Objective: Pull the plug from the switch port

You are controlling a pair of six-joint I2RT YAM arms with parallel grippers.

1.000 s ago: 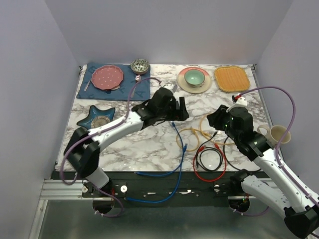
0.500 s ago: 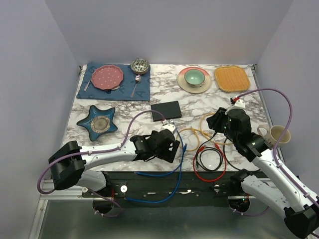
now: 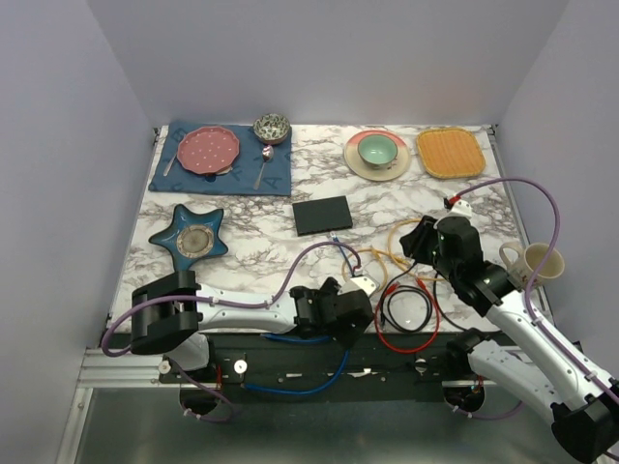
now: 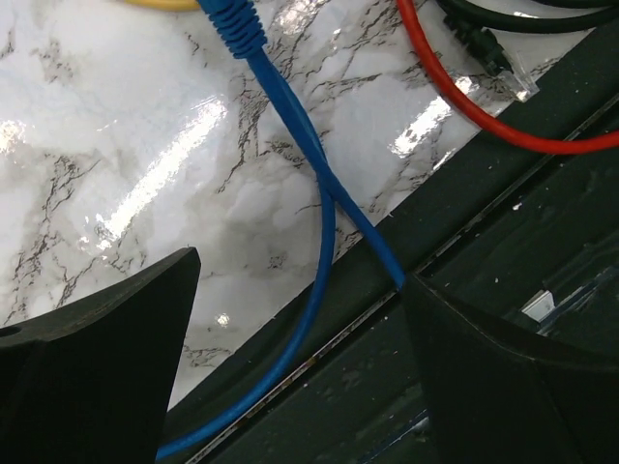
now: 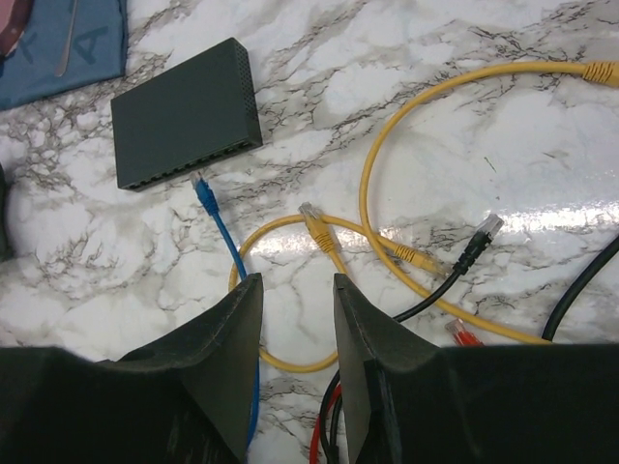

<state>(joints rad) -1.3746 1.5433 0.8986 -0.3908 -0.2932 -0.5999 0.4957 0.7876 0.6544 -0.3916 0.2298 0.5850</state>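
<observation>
Left gripper (image 4: pixel 300 275), matte black fingers spread wide, hangs over the glossy blue cable (image 4: pixel 290 106), well away from the switch (image 5: pixel 184 111). Right gripper (image 5: pixel 298 280) gapes narrowly, empty. The blue plug (image 5: pixel 201 186) lies free, just beside the flat, matte-black switch's socket row.

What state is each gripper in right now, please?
Left gripper: wide open, holding nothing; the blue cable runs beneath it.
Right gripper: partly open, holding nothing.

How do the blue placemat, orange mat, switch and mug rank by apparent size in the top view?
Largest to smallest:
blue placemat
orange mat
switch
mug
The orange mat and switch look fairly close.
</observation>
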